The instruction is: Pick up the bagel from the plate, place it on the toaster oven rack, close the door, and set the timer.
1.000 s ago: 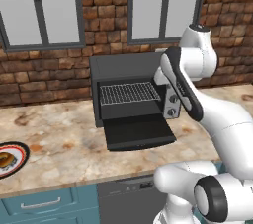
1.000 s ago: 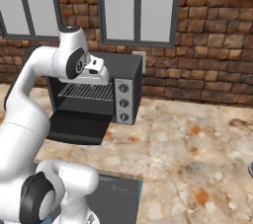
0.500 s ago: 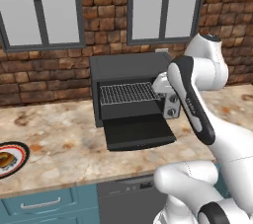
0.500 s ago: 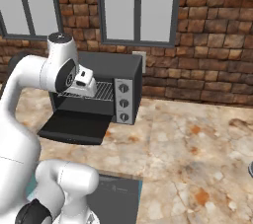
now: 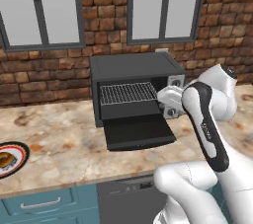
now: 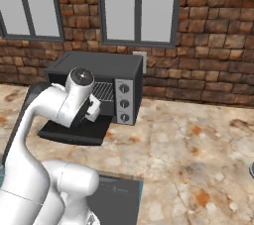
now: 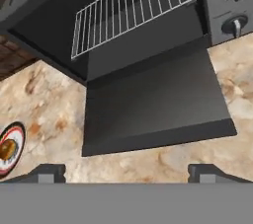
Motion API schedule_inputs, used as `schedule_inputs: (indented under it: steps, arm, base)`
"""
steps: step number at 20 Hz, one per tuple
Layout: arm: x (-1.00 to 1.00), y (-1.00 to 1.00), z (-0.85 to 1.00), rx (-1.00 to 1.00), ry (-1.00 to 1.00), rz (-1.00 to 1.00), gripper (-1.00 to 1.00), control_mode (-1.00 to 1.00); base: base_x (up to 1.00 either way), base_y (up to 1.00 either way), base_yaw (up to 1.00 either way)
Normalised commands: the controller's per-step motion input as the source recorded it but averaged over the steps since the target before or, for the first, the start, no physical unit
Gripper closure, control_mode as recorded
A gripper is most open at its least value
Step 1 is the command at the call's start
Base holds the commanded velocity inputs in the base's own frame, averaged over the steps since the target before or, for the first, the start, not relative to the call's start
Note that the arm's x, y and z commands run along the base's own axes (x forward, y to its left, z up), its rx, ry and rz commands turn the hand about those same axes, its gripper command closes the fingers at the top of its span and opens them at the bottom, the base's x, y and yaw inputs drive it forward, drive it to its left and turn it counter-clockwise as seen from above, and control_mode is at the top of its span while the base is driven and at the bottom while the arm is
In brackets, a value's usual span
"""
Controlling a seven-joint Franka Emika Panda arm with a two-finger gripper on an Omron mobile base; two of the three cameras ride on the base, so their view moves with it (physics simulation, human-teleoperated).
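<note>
The plate (image 5: 12,157) with the bagel (image 5: 5,159) runs off the left edge; in the left base view the arm hides the oven's middle knob.

A matt dark-grey toaster oven (image 5: 133,70) with a smooth drop-down door (image 7: 153,104) holds a bright silver wire rack (image 5: 127,92). It stands on a polished, mottled beige stone counter (image 6: 198,144) before a rough red-brown brick wall (image 5: 54,75). A glossy plate (image 5: 20,161) carries a toasted bagel (image 5: 5,159).

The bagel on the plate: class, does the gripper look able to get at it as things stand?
Probably yes. The bagel lies uncovered on the plate at the counter's left end, with bare counter between. The open gripper hangs by the door, well away, so a long sideways reach is needed.
</note>
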Motion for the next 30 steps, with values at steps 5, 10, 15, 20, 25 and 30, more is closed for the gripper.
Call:
schedule_inputs:
  steps: [5, 10, 15, 20, 25, 30]
  arm:
    - [0.11, -0.04, -0.43, 0.53, -0.02, -0.03, -1.0, -1.0]
    - [0.36, -0.12, -0.01, 0.35, 0.07, 0.0, -1.0, -1.0]
    - [0.55, -0.03, 0.0, 0.15, 0.16, 0.0, -1.0, -1.0]
    - [0.55, -0.1, 0.0, 0.04, 0.06, 0.0, -1.0, -1.0]
    - [0.48, -0.23, -0.02, 0.11, 0.04, 0.05, -1.0, -1.0]
    - [0.32, -0.06, -0.05, 0.07, 0.0, 0.0, -1.0, -1.0]
  base:
    - [0.0, 0.0, 0.0]
    - [0.0, 0.0, 0.0]
    - [0.0, 0.0, 0.0]
    - [0.0, 0.0, 0.0]
    - [0.0, 0.0, 0.0]
    - [0.0, 0.0, 0.0]
